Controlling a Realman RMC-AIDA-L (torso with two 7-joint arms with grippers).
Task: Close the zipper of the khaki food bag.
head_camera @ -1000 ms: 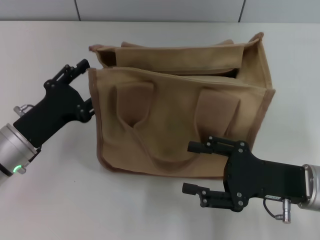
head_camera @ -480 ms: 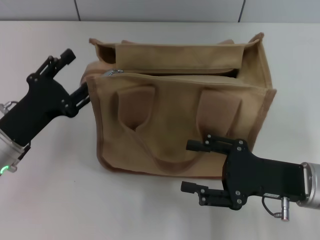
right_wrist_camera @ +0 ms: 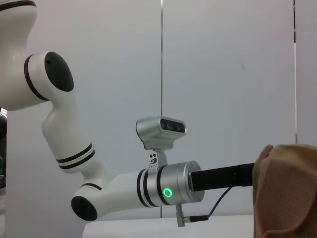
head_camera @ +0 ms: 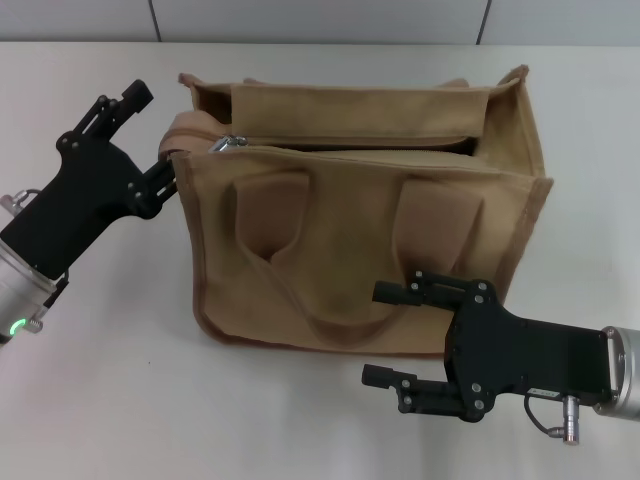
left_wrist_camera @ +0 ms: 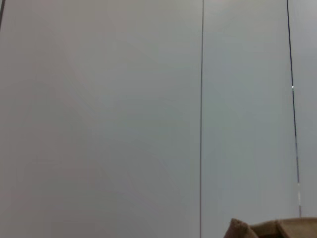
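Two grippers (head_camera: 160,140) (head_camera: 395,335) (right open, left unclear) beside bag (head_camera: 360,230), white table (head_camera: 110,400), grey wall (left_wrist_camera: 99,99).

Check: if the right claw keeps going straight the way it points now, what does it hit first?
Judging from the head view, the right claw is open, pointing toward the robot's left along the front of the tan canvas food bag. Its upper finger overlaps the bag's lower front, so likely that panel first; depth is unclear.
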